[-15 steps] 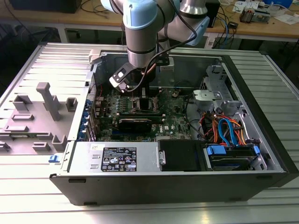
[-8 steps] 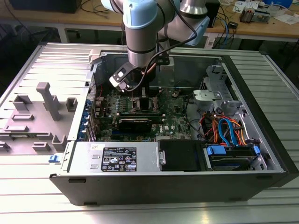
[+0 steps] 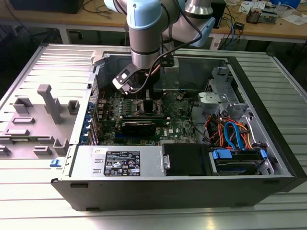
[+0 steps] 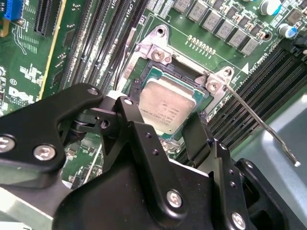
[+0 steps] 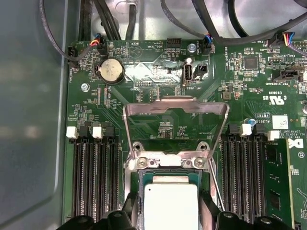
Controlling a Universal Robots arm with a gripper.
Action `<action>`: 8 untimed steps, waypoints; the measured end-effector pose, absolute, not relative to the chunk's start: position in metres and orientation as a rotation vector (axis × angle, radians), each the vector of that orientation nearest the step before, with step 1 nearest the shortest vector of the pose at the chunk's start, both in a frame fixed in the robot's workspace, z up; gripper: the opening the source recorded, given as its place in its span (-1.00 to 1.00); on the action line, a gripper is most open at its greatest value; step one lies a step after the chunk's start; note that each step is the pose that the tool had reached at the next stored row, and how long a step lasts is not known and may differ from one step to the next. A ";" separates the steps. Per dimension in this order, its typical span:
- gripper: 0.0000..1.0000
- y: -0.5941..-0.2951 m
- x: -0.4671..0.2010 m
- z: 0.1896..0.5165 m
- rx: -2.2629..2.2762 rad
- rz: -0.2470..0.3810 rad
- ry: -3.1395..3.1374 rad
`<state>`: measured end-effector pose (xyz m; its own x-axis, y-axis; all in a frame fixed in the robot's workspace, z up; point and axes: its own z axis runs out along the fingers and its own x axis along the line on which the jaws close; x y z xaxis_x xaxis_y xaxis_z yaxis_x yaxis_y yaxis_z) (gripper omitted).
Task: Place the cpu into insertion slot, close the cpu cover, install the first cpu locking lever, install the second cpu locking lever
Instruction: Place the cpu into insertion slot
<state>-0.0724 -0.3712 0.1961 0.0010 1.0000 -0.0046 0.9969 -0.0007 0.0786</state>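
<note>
Well, the cpu (image 4: 169, 106) sits in the insertion slot (image 4: 158, 51), the gripper (image 4: 163, 117) straddling it; can't tell if it's gripping. The cpu cover (image 5: 211, 109) stands open, a locking lever (image 4: 249, 111) unlatched.

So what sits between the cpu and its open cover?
First wrist view: a silver hinge bar lies between the cpu and the cpu cover.

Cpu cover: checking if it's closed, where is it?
In the first wrist view the cpu cover stands open, hinged at the insertion slot, by the cpu.
</note>
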 end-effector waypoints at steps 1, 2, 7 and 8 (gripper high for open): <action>0.22 -0.371 -0.072 0.195 2.180 0.080 2.178; 0.22 -0.371 -0.072 0.195 2.180 0.080 2.178; 0.22 -0.369 -0.072 0.194 2.179 0.078 2.178; 0.22 -0.368 -0.072 0.193 2.179 0.079 2.178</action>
<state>-0.0723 -0.3683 0.1934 0.0007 1.0000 -0.0056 0.9969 -0.0003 0.0782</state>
